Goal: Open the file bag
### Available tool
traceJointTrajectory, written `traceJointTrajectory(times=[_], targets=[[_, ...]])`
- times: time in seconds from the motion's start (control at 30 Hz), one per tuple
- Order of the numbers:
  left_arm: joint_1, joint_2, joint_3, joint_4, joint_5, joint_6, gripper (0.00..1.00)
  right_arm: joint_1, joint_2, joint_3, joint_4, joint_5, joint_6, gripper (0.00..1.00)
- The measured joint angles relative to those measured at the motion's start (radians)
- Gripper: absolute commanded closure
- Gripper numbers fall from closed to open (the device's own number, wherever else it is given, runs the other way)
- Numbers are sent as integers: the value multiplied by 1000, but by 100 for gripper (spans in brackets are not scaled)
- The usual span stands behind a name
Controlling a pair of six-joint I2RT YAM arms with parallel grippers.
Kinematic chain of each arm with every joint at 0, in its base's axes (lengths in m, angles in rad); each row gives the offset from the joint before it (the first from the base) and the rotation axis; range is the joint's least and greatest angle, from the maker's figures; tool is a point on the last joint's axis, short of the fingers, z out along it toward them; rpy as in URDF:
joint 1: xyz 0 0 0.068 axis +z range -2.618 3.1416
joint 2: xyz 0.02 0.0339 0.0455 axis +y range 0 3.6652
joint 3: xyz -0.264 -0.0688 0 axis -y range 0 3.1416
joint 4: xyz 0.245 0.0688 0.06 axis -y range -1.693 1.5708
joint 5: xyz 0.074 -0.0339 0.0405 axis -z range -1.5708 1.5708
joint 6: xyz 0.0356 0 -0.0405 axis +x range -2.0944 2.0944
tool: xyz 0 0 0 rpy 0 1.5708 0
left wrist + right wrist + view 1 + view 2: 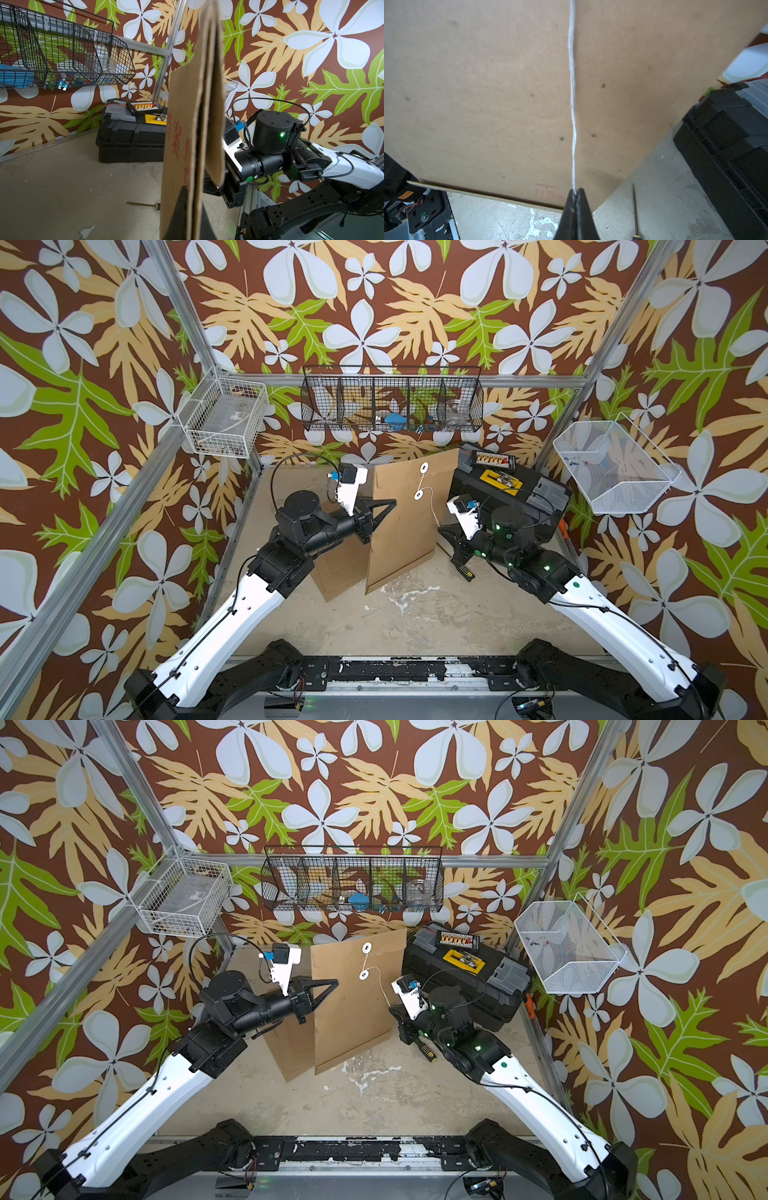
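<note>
The file bag [409,531] [353,1011] is a brown kraft envelope held upright above the table, with two white discs [424,467] [418,494] on the side facing me. My left gripper [390,502] [332,982] [194,218] is shut on its left edge; in the left wrist view the paper layers [199,124] run edge-on between the fingers. A white string [572,93] [432,510] leads from the lower disc to my right gripper [576,190] [441,529] [392,1007], which is shut on it. Another brown panel [338,572] shows below the left arm.
A black toolbox [507,493] [726,155] stands at the back right, close behind the right arm. A screwdriver [465,572] [634,207] [143,205] lies on the table below the right gripper. Wire baskets [390,406] [224,418] [615,468] hang on the walls.
</note>
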Motion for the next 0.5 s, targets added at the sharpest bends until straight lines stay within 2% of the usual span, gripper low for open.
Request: traceJointTrajectory(times=[0.5], targets=[[2, 22, 60, -8, -26, 24, 100, 0, 33, 1, -24, 0, -28, 100]])
